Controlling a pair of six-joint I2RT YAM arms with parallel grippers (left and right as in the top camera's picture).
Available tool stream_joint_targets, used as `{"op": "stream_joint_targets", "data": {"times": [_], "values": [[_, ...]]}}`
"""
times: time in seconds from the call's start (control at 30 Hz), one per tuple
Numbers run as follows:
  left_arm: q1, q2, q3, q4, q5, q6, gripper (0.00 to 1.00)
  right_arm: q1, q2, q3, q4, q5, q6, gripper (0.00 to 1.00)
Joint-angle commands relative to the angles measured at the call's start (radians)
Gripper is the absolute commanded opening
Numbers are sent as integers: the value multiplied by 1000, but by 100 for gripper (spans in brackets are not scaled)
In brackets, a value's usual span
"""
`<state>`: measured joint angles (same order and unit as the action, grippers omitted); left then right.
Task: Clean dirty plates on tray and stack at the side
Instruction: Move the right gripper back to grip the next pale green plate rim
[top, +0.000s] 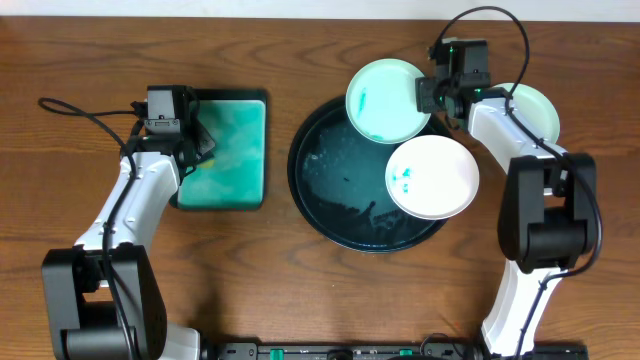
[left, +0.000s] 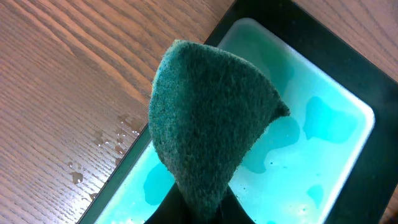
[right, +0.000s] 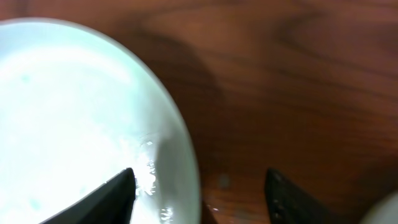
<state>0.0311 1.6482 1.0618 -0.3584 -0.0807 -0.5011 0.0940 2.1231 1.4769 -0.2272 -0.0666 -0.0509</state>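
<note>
The dark round tray holds a mint-green plate with teal smudges, resting on its far rim. A white plate with teal smudges rests on its right rim. A second mint-green plate lies on the table at the right, partly hidden by the right arm. My right gripper is open. Its fingers straddle the right rim of the far mint plate, one finger over the plate and one over the table. My left gripper is shut on a dark green sponge above the sponge tray.
The green rectangular sponge tray stands at the left with teal liquid in it. Water drops lie on the wood beside it. The dark tray's floor is wet and smeared.
</note>
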Motion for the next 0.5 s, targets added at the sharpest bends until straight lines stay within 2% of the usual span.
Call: {"op": "stream_joint_targets", "data": {"times": [0.0,0.1,0.17,0.4,0.47], "values": [[0,2,-11,4,-1,-9,7,-1,38,2,-4,-66,-7,57],[0,2,-11,4,-1,-9,7,-1,43,2,-11,-52,-7,57],[0,2,-11,3,-1,-9,7,-4,43,2,-10,-39,-7,52],[0,2,-11,4,-1,-9,7,-9,40,2,-2,-65,-6,1],[0,2,-11,4,-1,-9,7,-7,30,2,-2,-131,1,1]]}}
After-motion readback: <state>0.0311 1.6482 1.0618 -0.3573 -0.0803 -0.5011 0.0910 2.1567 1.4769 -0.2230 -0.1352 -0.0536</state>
